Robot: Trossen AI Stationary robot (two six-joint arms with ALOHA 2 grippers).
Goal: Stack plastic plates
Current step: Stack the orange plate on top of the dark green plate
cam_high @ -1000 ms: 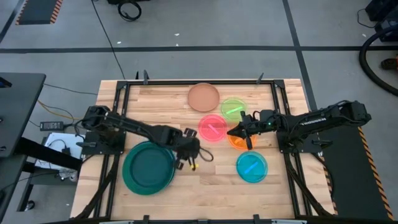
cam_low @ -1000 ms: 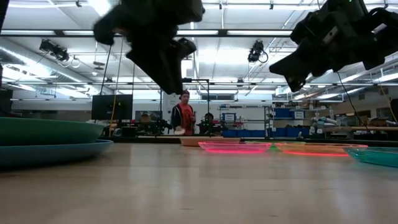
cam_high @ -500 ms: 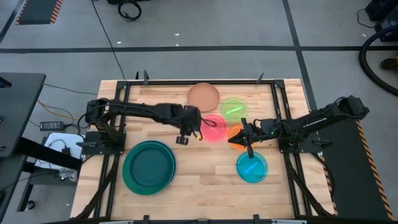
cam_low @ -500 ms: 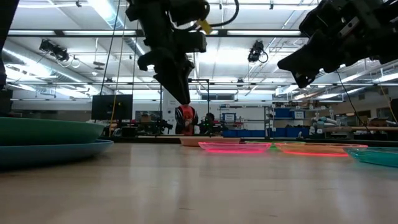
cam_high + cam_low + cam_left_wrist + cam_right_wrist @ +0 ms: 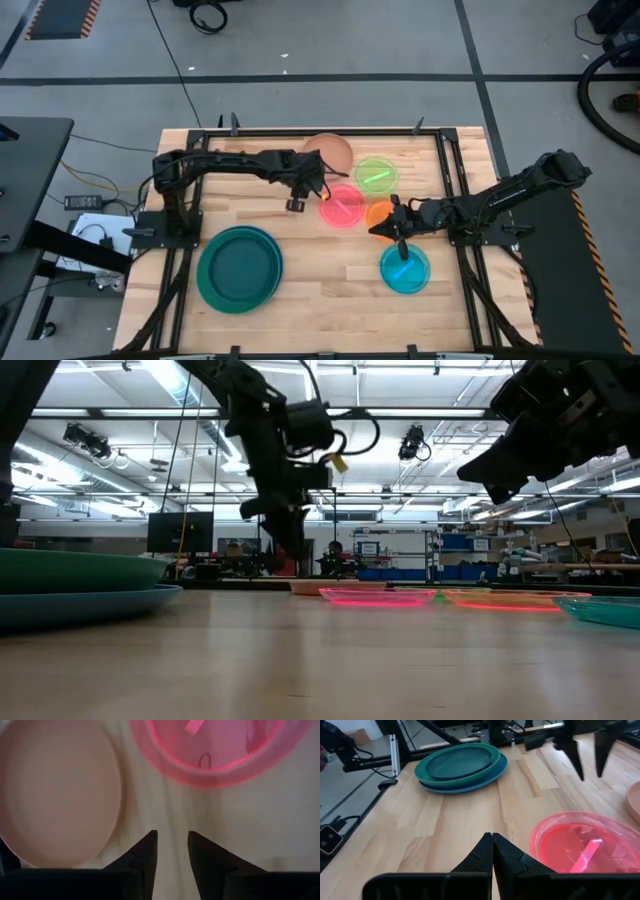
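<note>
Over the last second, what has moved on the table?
The left gripper swung from beside the stacked large teal plates across to the gap between the tan plate and the translucent pink plate, open and empty. The right gripper shifted slightly toward the cyan plate, shut, over the orange plate. No plate moved.

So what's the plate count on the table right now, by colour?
Stacked large plates: 2 (dark teal, blue)
Tan plate: 1
Green plate: 1
Pink plate: 1
Orange plate: 1
Cyan plate: 1
Total: 7
</note>
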